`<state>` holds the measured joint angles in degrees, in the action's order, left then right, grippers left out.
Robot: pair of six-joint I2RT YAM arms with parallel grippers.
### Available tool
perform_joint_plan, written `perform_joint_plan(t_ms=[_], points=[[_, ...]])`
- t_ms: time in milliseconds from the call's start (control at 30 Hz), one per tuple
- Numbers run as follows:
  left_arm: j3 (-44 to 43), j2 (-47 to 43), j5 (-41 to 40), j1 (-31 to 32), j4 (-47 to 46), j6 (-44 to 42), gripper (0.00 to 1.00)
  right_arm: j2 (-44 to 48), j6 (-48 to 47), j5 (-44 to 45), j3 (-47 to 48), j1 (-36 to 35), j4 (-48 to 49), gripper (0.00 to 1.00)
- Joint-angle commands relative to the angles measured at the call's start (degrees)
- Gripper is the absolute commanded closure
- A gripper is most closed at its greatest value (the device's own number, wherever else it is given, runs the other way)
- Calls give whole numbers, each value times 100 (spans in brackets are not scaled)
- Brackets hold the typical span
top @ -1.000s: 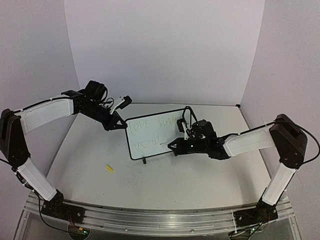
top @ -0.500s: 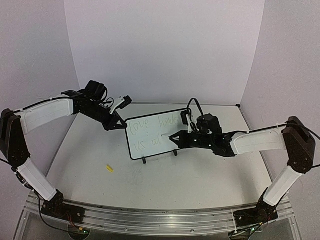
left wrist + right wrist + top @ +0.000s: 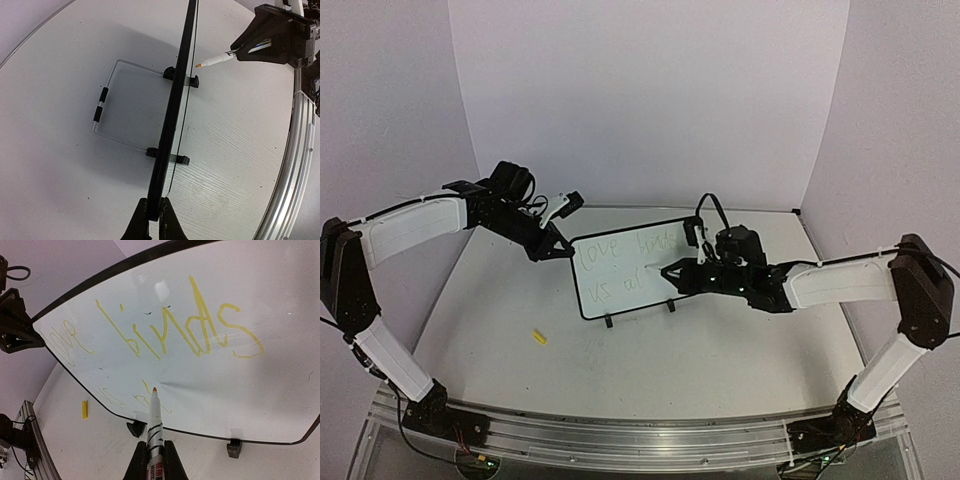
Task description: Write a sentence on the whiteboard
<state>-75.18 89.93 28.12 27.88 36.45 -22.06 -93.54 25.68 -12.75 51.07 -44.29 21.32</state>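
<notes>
Black-framed glossy whiteboard [image 3: 240,380] clamped edgewise by left pincer [image 3: 153,211]; right pincer [image 3: 154,456] grips slim white marker [image 3: 154,415].

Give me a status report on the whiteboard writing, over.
Left pincer shut on the whiteboard edge. Right pincer shut on the marker, tip at the sentence, second line. Yellow piece on table, apart from board.

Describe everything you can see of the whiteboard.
The whiteboard is a small glossy white panel in a thin black round-cornered frame, standing on the table on two black feet, with a wire stand behind it. Yellow handwriting in two lines crosses its face. The left claw is shut on its edge; the tip of the marker is at or barely off its face.
</notes>
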Motion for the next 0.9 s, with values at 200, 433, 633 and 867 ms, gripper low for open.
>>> perform_joint_plan(t_ms=[200,433,633,867], points=[[69,-59,-650,-19,-94,-246,100,-251,-169,180,421,22,38,100],[65,-72,-650,-19,-91,-246,100,-317,-102,185,264,35,29,100],[64,-57,-641,-19,-94,-246,100,-400,33,131,1,35,62,100],[64,-55,-641,-19,-94,-251,100,-534,137,124,-210,35,178,100]])
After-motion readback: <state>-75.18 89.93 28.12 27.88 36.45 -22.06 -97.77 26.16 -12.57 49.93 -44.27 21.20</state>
